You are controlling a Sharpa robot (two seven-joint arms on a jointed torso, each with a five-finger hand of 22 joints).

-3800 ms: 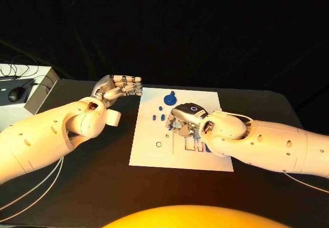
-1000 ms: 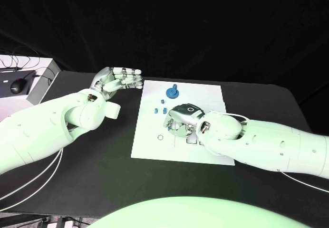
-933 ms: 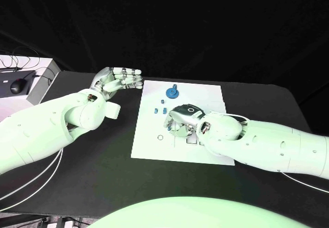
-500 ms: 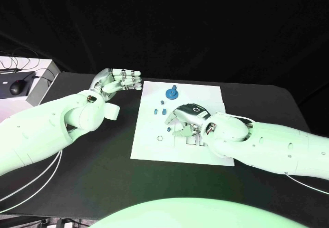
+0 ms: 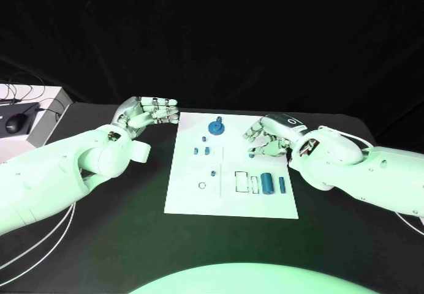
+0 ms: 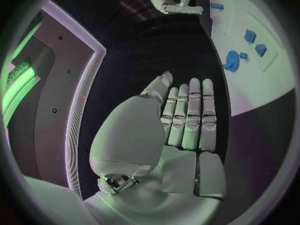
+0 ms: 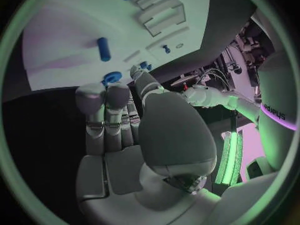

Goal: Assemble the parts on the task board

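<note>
My right hand (image 5: 269, 136), empty with fingers loosely spread, hovers over the task board (image 5: 231, 202)'s far right edge; a careless descent could scatter the blue cylinder (image 5: 267, 181) nearby.

A computer mouse (image 5: 15, 123) lies beside cables (image 5: 18, 92).

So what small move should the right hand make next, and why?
Probably reach back down for a loose part: the right hand hangs at the task board's far right edge, apparently holding nothing, while a small blue cylinder lies loose just beside it.
</note>
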